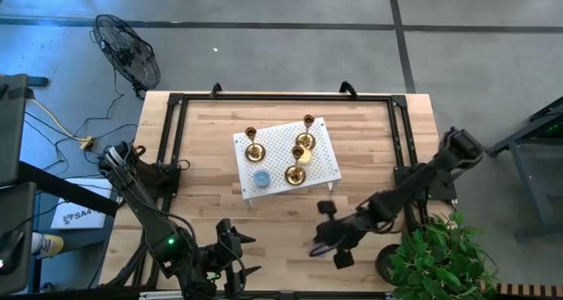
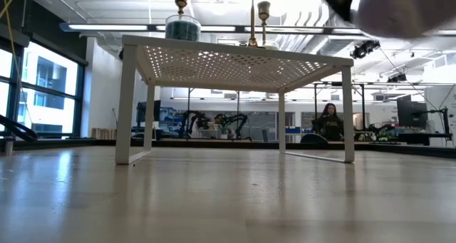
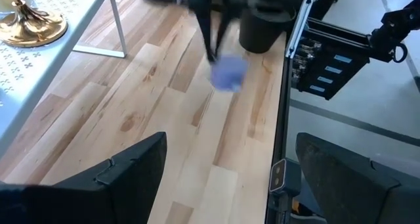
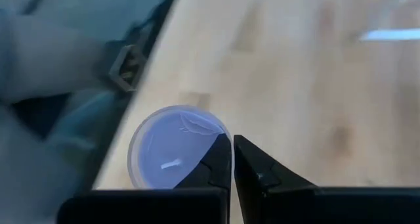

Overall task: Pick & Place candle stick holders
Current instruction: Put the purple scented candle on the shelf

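Candle stick holders (image 1: 297, 150), 3 in brass, stood on white perforated stand (image 1: 327, 164) beside blue disc (image 1: 262, 179) and yellow disc (image 1: 302, 157), right gripper (image 1: 319, 245) pressed shut over wooden table (image 1: 369, 133) by purple disc (image 4: 172, 153), left gripper (image 1: 236, 263) spread wide at near edge.

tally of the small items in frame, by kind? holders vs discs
Gold candle stick holders: 3, all on the white perforated stand
Flat round discs: 3: yellow disc and blue disc on the stand, purple disc by the right gripper
Total: 6
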Robot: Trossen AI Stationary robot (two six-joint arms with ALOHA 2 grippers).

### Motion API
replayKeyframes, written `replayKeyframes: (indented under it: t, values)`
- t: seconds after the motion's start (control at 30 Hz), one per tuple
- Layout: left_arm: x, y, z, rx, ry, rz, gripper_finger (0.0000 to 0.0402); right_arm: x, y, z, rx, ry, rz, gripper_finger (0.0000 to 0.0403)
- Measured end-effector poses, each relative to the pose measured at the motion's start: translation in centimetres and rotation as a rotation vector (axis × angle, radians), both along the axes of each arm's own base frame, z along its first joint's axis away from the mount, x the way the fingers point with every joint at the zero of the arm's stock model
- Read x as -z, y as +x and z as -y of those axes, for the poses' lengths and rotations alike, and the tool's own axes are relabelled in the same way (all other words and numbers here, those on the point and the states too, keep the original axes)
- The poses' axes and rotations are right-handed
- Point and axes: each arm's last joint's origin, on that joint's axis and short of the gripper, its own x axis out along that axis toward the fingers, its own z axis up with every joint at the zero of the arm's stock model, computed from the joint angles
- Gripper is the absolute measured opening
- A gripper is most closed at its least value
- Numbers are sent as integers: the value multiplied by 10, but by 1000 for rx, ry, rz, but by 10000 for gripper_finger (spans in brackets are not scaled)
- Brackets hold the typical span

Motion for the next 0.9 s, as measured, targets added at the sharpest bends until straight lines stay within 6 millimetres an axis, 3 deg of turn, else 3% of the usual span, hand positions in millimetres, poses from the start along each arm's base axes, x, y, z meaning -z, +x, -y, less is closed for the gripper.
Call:
replayKeyframes:
  t: [0.27, 0.4, 0.7, 0.9]
  values:
    - [0, 0, 0, -5, 3, 3, 333, -59, -31, 41, 259, -168, 199, 0]
    - [0, 0, 0, -5, 4, 3, 333, -78, -39, 68, 371, -195, 247, 0]
    - [0, 0, 0, 1, 15, 1, 333, -78, -44, 123, 576, -218, 102, 0]
    - [0, 0, 0, 9, 28, -1, 333, -75, -38, 144, 625, -187, 51, 0]
